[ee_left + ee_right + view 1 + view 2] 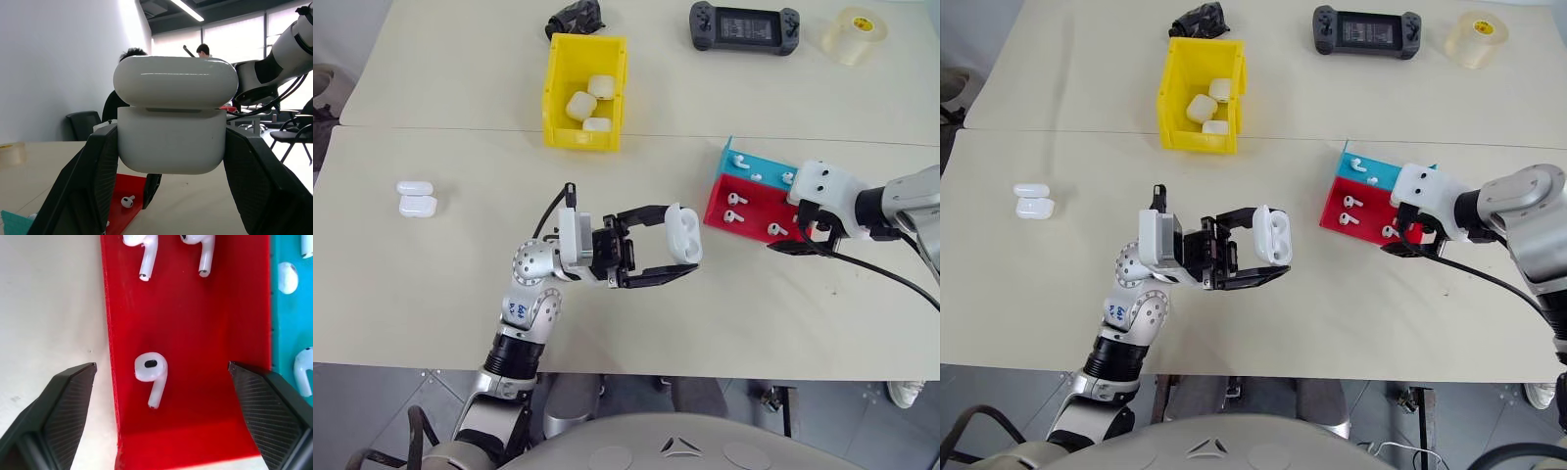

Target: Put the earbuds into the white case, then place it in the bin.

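The white case point(683, 233) is clamped between the jaws of the left gripper point(677, 244), held above the desk point(450, 284) near the middle of the head view, its lid hinged up and its body pinched on both sides by the black fingers point(93, 181). Toward three o'clock from it lies the red tray point(754, 208), with the blue tray point(759, 166) touching its far side; several earbuds point(734, 200) lie loose in the two trays. The right gripper point(156, 382) hangs over the near end of the red tray, jaws spread wide and holding nothing, with one earbud point(151, 374) lying on the red floor between the two fingertips and clear of both. Toward eleven o'clock from the held case stands the yellow bin point(558, 98), which has three more white cases point(581, 105) inside. Toward nine o'clock, well apart, one further case lies on the desk. Along the far edge of the desk sit a black handheld console point(745, 26), a roll of clear tape point(855, 34) and a crumpled black object point(575, 18) just behind the bin.
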Controlling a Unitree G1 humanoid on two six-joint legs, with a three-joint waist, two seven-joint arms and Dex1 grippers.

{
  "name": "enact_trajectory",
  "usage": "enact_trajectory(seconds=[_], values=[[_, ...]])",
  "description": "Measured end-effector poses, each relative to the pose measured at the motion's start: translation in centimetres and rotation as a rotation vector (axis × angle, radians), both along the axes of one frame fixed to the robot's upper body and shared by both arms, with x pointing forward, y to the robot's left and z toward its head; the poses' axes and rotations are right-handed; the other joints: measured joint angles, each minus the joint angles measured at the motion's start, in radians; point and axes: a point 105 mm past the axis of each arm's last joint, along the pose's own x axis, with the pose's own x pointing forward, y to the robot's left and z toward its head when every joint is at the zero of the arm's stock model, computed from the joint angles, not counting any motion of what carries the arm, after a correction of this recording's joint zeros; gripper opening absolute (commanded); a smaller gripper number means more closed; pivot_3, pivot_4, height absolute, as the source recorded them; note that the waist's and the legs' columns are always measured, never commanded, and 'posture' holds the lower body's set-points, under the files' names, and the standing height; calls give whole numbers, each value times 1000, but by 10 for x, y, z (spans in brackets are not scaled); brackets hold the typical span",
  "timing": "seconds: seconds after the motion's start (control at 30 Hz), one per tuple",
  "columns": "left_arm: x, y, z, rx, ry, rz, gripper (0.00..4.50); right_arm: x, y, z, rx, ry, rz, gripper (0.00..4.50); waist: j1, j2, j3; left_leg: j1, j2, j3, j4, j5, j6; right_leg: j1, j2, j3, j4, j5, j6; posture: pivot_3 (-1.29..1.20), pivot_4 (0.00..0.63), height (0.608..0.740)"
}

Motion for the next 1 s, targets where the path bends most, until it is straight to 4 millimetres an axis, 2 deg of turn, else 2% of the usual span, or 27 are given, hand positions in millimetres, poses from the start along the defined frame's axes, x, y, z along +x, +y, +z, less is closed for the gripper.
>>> enact_trajectory(seconds=[0.03,0.27,1.0], values=[[0,0,1,-1,1,1,2876,1,0,0,-1,-1,2,3878,0,0,0,0,0,0,0,0,0,0,0,0,0,0,0,0,150,740],[-1,-1,4,0,4,4,2876,2,6,-3,1,16,37,1456,1,0,0,0,0,0,0,0,0,0,0,0,0,0,0,0,150,740],[-1,4,6,20,6,26,2876,3,-3,-2,-71,33,109,1456,0,0,0,0,0,0,0,0,0,0,0,0,0,0,0,0,150,740]])
